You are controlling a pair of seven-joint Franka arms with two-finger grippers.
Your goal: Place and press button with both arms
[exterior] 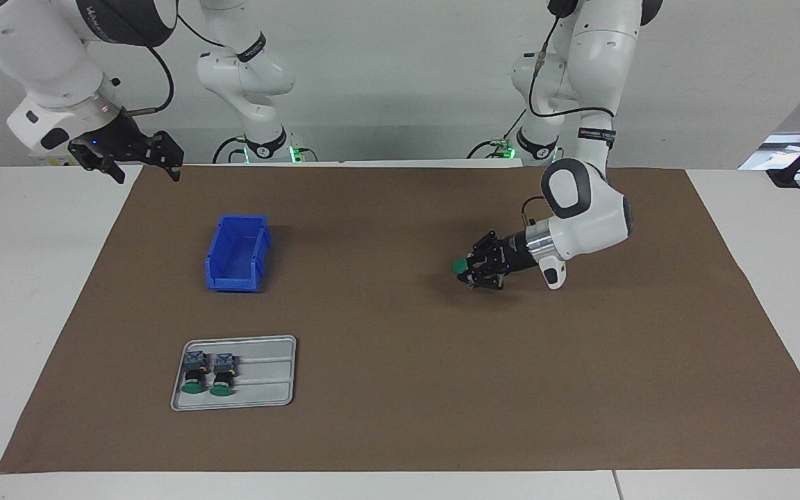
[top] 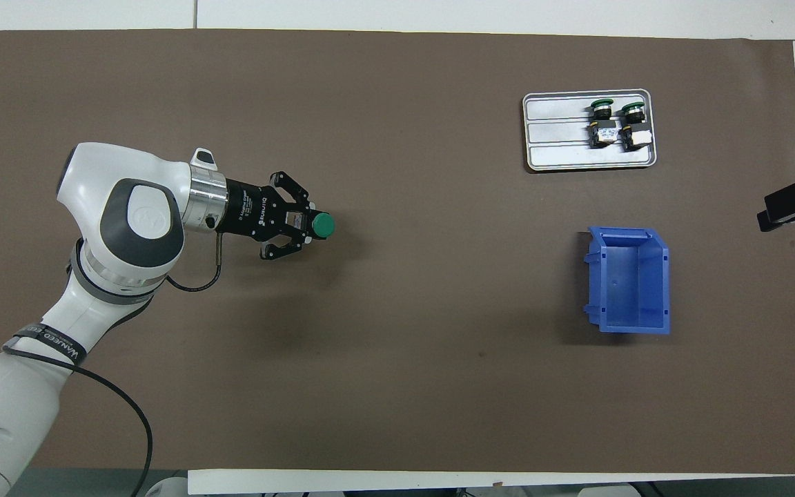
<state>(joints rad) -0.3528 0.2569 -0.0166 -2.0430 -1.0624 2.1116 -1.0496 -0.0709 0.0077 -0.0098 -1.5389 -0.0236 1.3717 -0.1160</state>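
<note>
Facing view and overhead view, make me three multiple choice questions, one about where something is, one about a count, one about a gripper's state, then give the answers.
1. Where is the blue bin?
A. On the brown mat, nearer to the robots than the grey tray
B. In the tray
C. Under the left gripper

2. How many green-capped buttons lie in the tray?
A. None
B. Two
C. Four

3. What is the left gripper doing?
A. Hanging open with nothing in it
B. Resting in the bin
C. Holding a button, cap pointing toward the right arm's end

Answers:
1 A, the bin sits higher than the tray in the facing view, both toward the right arm's end.
2 B, two buttons lie side by side in the tray.
3 C, the green cap sticks out past its fingertips above the mat, while the right gripper waits open over the mat's corner.
</note>
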